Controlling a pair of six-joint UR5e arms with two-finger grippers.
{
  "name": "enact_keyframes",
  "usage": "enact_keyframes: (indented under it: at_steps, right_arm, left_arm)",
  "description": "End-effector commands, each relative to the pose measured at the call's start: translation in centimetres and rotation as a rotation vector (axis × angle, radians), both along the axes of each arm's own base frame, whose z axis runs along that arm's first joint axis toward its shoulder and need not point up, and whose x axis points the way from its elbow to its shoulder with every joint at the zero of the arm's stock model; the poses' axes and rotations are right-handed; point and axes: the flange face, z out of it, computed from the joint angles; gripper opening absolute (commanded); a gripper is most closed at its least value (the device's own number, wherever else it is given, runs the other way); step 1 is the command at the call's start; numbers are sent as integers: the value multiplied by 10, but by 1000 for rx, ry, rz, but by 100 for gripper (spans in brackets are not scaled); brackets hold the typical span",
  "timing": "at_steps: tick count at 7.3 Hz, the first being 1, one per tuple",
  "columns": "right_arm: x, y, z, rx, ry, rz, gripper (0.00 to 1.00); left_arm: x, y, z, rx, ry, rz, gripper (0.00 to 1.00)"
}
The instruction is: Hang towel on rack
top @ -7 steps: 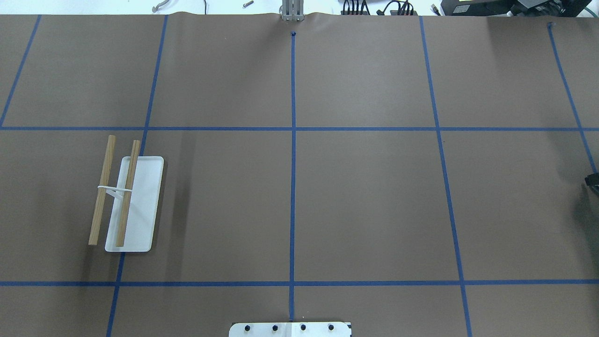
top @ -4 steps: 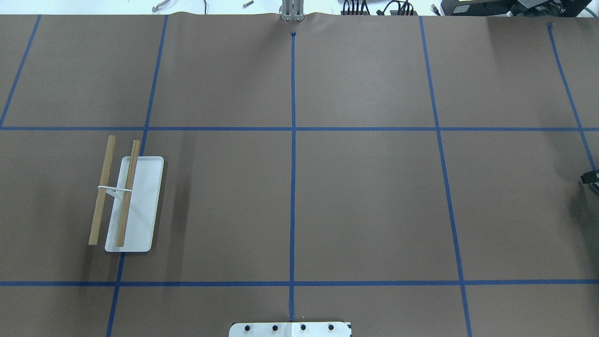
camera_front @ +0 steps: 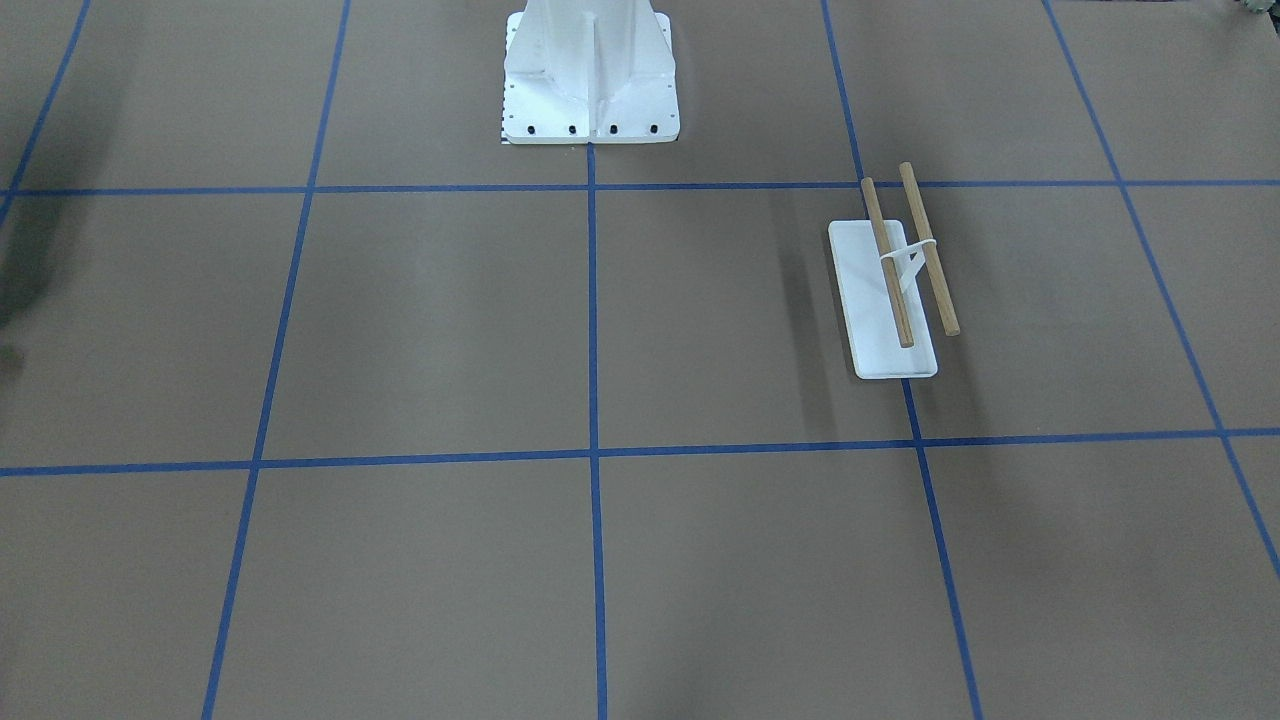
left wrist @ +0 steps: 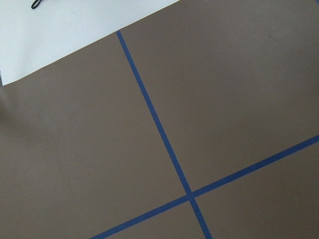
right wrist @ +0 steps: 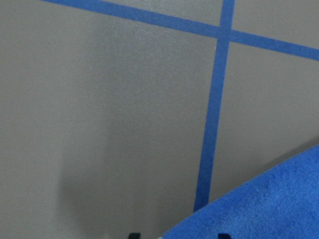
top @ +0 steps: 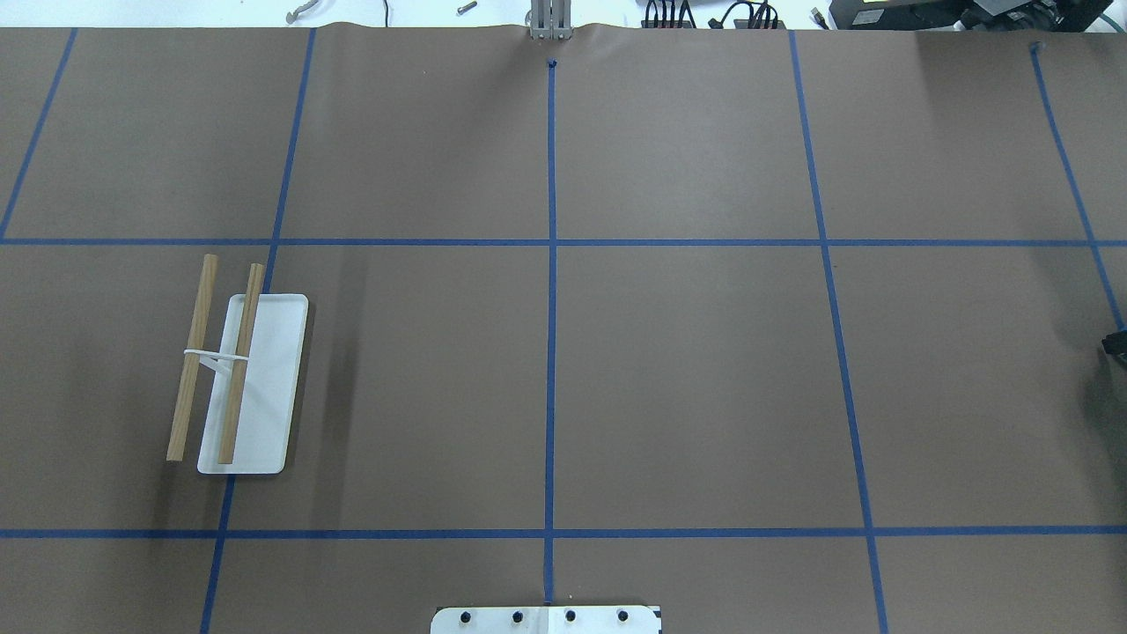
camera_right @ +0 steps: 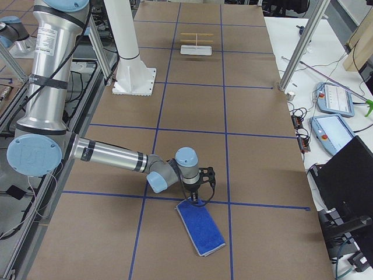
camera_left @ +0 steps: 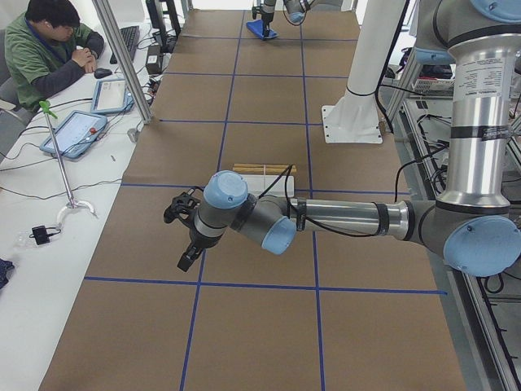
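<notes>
My left arm (camera_left: pixel 342 218) reaches out low toward nine o'clock in the left-side view. Its left gripper (camera_left: pixel 186 254) tips toward seven, and I can't judge its jaws. My right arm (camera_right: pixel 111 154) extends toward three o'clock, with the right gripper (camera_right: pixel 195 199) pointing at six and its fingertips (right wrist: pixel 133 235) spread apart.

The towel (camera_right: pixel 201 227) is royal blue with a pale grey edge, the rack (top: pixel 268 379) pairs a white base with light-brown dowels, and the table (top: pixel 687 379) is plain brown, gridded by blue tape lines (top: pixel 552 352), beside a white pedestal (camera_front: pixel 590 70).
</notes>
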Motion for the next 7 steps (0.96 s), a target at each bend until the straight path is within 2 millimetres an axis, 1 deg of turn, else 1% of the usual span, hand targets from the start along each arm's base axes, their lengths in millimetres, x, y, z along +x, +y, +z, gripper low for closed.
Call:
enact_keyframes:
  at_steps: [1,2,3,5,7]
  right_arm:
    - [-1,-1,3,0,11,2,48]
    - [-3,-2,3,0,12,0,47]
    - [-4,-2,2,1,12,-1,42]
    - [-4,-3,0,3,6,-1,0]
    - [1,-1,-2,2,-2,4,0]
  left_arm:
    - [0,0,0,-1,0,0,99]
    - [0,0,0,-1,0,0,99]
    - [0,-1,0,0,0,0,99]
    - [0,-1,0,0,0,0,99]
    - [0,-1,0,0,0,0,99]
